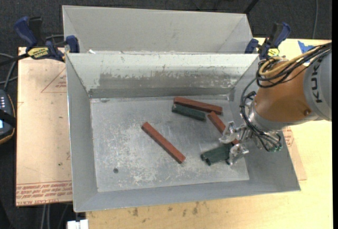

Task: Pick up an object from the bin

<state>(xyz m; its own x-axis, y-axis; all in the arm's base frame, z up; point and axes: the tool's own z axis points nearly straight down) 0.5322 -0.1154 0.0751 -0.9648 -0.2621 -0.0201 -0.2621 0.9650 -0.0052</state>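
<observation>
The jaws are seen low over the bin floor, toward the lower right of the camera view, at the right end of a short dark green block (214, 156) of rectangular section. Whether they are apart or together cannot be told. Just behind them a stubby red-brown block (215, 122) is laid at a slant. Farther back, a long red-brown bar (198, 104) and a dark green bar (188, 111) are set side by side, touching. A slender red-brown bar (163, 142) is placed diagonally at mid-floor, apart from the rest. The grey metal bin (132, 170) is scuffed and scratched. A smooth orange-brown cover (280, 102) with looped cables is carried on the wrist.
</observation>
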